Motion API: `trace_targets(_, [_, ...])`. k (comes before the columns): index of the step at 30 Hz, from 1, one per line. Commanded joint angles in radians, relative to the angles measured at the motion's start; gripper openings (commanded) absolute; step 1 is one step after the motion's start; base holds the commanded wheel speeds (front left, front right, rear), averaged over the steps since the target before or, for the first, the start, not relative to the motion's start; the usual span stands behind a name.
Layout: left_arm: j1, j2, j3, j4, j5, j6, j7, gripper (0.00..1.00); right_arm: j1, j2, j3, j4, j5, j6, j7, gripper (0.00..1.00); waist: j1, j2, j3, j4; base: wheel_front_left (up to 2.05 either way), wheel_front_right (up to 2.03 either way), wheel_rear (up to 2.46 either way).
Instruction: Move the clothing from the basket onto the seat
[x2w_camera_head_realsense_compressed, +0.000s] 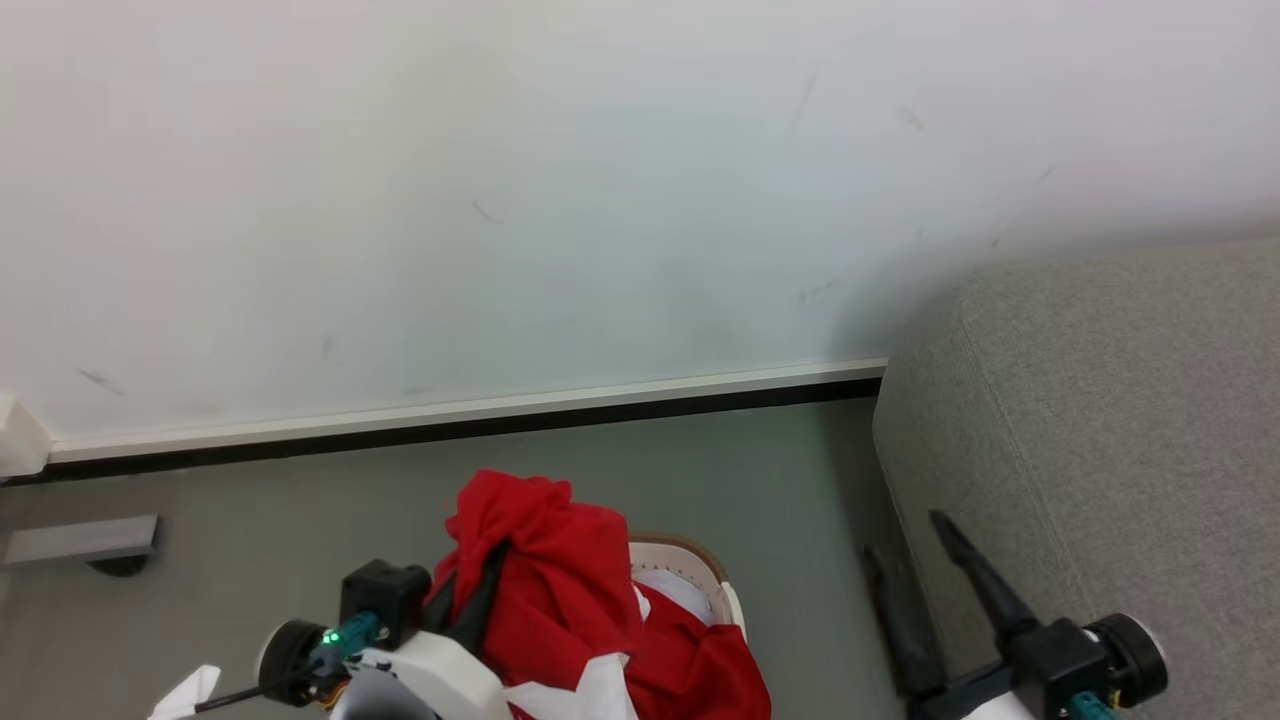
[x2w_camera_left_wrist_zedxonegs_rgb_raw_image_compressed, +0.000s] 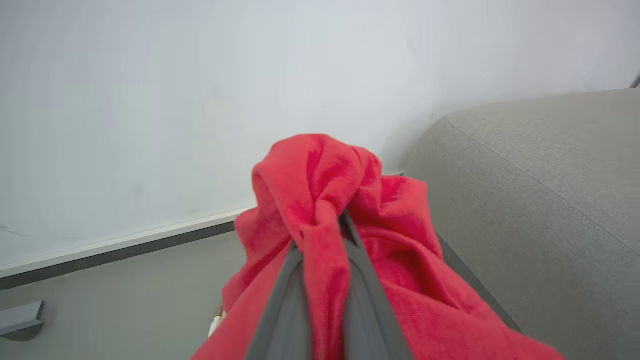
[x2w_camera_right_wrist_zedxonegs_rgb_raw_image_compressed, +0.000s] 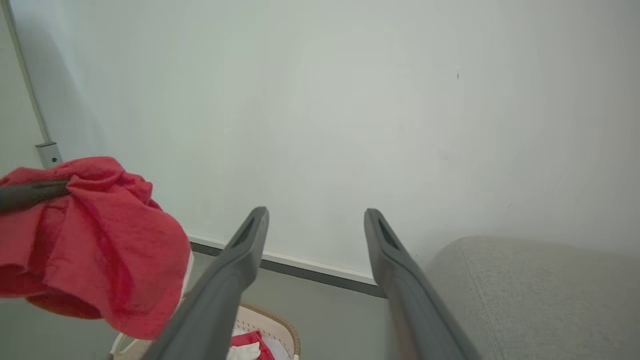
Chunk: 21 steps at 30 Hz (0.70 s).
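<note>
Wall first, pale and scuffed, taking up the whole upper half of the head view, with a white skirting board along its foot. Next comes the sofa, a big grey block of woven fabric on the right, its rounded corner standing close to the wall, and nothing red is on it. Grey floor runs between the two. Now the action: the red garment is up in the air, bunched into a knot above the basket, lower folds hanging down over the brown rim, well apart from the sofa cushion. The left gripper has it, fingers pinched tight on a fold of red cloth that wraps right over the tips. Over at the sofa's edge, the right gripper hangs with its two dark fingers spread wide and nothing between them. Inside the basket, a bit of white sheet peeks out.
</note>
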Motion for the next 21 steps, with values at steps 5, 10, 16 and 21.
trace_targets(5, [0.064,0.033,-0.023,-0.194,0.009,-0.006,0.084,0.00,-0.039,-0.006,0.141,0.010,-0.012,-0.002,0.000,1.00,0.0003,-0.0001,-0.009,-0.001,0.00,0.00,0.00])
trace_targets(10, [0.092,0.040,-0.063,-0.314,0.010,-0.021,0.140,0.00,-0.087,-0.041,0.280,0.020,0.035,-0.002,0.000,1.00,0.0003,-0.0001,-0.014,-0.001,0.00,0.00,0.00])
trace_targets(16, [0.099,0.040,-0.124,-0.381,0.020,-0.041,0.176,0.00,-0.143,-0.073,0.395,0.036,0.078,-0.002,0.000,1.00,0.0003,-0.0001,-0.016,0.003,0.00,0.00,0.00])
trace_targets(21, [0.104,0.024,-0.171,-0.402,0.016,-0.051,0.180,0.00,-0.178,-0.082,0.461,0.063,0.107,-0.002,0.000,1.00,0.0003,-0.0001,-0.017,0.003,0.00,0.00,0.00])
